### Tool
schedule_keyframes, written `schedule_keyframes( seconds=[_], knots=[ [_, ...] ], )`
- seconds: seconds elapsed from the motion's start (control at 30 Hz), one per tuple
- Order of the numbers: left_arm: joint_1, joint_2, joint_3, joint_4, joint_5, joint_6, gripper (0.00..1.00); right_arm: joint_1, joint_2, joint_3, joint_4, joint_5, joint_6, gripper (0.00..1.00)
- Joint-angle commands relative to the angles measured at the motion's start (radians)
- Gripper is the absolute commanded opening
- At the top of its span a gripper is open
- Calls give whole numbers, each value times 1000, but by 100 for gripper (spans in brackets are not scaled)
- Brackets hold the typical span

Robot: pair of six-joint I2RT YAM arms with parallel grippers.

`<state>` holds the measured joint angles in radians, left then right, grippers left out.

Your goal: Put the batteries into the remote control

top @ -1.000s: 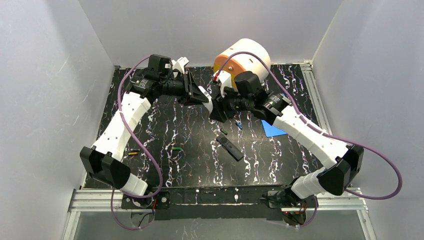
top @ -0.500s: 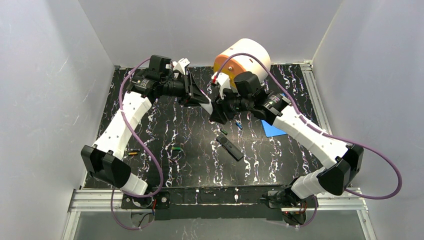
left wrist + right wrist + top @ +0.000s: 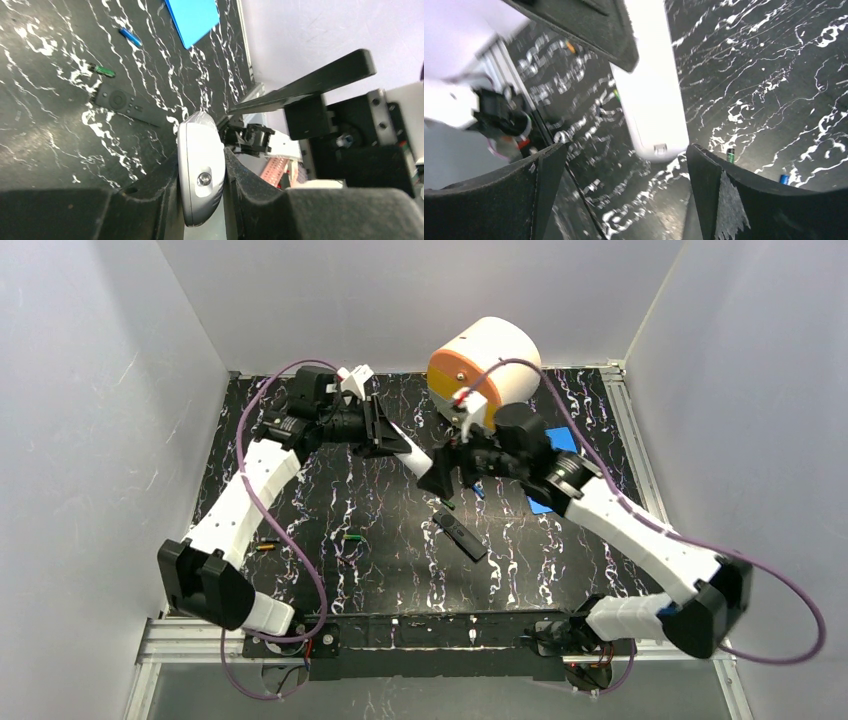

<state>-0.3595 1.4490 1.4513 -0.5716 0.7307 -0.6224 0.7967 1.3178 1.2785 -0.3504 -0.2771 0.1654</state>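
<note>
Tabletop [image 3: 380, 570]: black with white veining, filling the middle of the overhead view.
Orange-and-white drum [image 3: 487, 358]: lies on its side at the upper middle of the overhead view, at the far edge of the tabletop.
Left claw [image 3: 385, 435]: upper centre-left of the overhead view, raised off the tabletop. Its fingers [image 3: 150, 190] are clamped on the white remote, one against each long side.
Right claw [image 3: 447, 466]: just right of centre in the overhead view, facing the left claw. Its fingers [image 3: 544, 190] stand wide apart with the free end of the white remote between them. Neither finger touches the remote, and nothing is held.
Blue card [image 3: 192, 17]: flat on the tabletop, at the top of the left wrist view, partly under the right arm in the overhead view.
White remote [image 3: 654, 100]: held in the air by the left claw. It slants across the centre of the right wrist view, with a small slot at its free end.
Black remote [image 3: 460, 535]: flat on the tabletop, below centre in the overhead view, buttons up.
Green battery [image 3: 447, 504]: loose on the tabletop, just beside the upper end of the black remote.
Blue battery [image 3: 478, 490]: loose on the tabletop, near the green battery, to its upper right.
Second green battery [image 3: 351, 537]: loose on the tabletop, left of the black remote and well apart from it.
Orange-yellow battery [image 3: 265, 546]: loose on the tabletop at the left of the overhead view, close to the left arm.
</note>
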Motion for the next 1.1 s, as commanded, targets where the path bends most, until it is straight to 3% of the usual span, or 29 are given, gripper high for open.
schedule_keyframes(
  seconds=[0.0, 0.1, 0.3, 0.53, 1.07],
  knots=[
    [46, -137, -106, 256, -20, 1, 0, -97, -178, -158, 420, 26, 366, 99],
    [61, -174, -177, 351, -52, -17, 0, -156, -181, -207, 447, 47, 607, 93],
    [62, -227, -383, 480, -126, -29, 0, -171, -73, -249, 467, -23, 873, 64],
    [62, -296, -686, 644, -287, -113, 0, -111, 63, -340, 546, -17, 1006, 67],
    [61, -200, -954, 837, -291, -63, 0, 7, 330, -418, 629, 11, 1079, 60]
  ],
)
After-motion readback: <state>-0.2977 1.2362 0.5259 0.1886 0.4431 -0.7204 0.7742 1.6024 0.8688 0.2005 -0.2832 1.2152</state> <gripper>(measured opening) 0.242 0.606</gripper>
